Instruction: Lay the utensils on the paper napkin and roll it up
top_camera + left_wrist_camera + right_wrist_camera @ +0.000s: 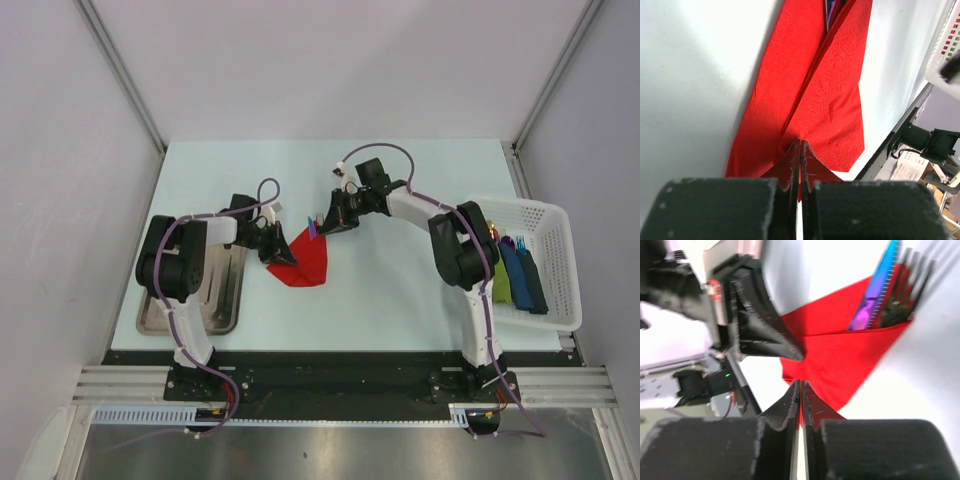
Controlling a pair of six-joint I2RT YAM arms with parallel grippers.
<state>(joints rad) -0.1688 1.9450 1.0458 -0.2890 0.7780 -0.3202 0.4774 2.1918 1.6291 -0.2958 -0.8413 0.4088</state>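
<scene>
top view: the napkin (pixel 308 262) lies on the table (pixel 400 300) near the centre, partly folded into a pointed shape. the utensils (pixel 313 227) poke out of its 12 o'clock end. the left gripper (pixel 283 257) meets the napkin at its 9 o'clock edge and the right gripper (pixel 322 228) hovers above it at 1 o'clock, beside the utensil tips. a metal tray (pixel 225 295) sits at 9 o'clock under the left arm. a white basket (pixel 555 230) at 3 o'clock holds a green roll (pixel 502 285) and blue rolls (pixel 522 272).

left wrist view: the left gripper (pixel 800 145) has its fingers pressed together on a corner of the napkin (pixel 835 100), with red paper showing in the slit between them. the napkin runs up toward 12 o'clock, its two sides folded in and meeting along a crease. the utensils (pixel 832 10) show only as a dark sliver in the fold at the top edge. the basket (pixel 945 45) is at 2 o'clock.

right wrist view: the right gripper (pixel 800 386) has its fingers together above the napkin (pixel 840 355), a thin red strip showing between them. the utensils (pixel 890 295), a shiny bluish blade and a dark fork, stick out of the fold at 1 o'clock. the left gripper (pixel 795 354) touches the napkin at 11 o'clock.
</scene>
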